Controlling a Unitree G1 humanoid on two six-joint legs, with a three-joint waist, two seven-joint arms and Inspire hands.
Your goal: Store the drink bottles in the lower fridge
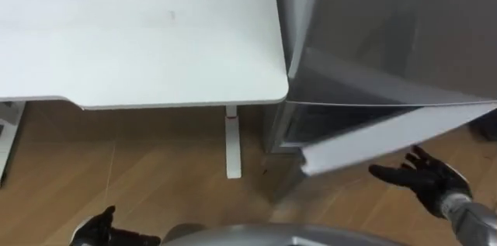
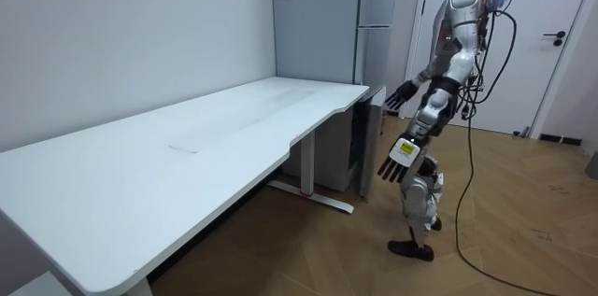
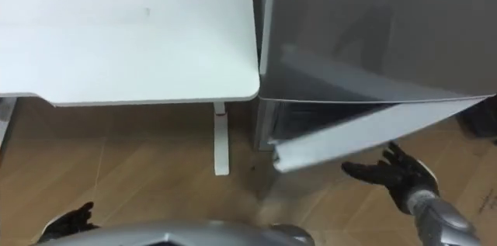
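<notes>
Fridge (image 1: 388, 29) stands at the right, just beside the right end of the white table (image 1: 140, 29), and its lower door (image 1: 388, 141) is swung partly open toward the robot. The robot stands on the wooden floor in front of it.

The right hand (image 1: 423, 176) hovers near the door's free edge, just below and to the right of it, fingers spread apart and straight, clamped on nothing; whether it touches the door cannot be told. The left hand (image 1: 101, 229) hangs low at the near left, and in the room view its fingers (image 2: 397, 167) look straight and relaxed. Neither hand carries a drink.

The step in hand seems to be closing the lower compartment, so the task looks to be near its end. Next, the right hand would likely need to push the door shut.
</notes>
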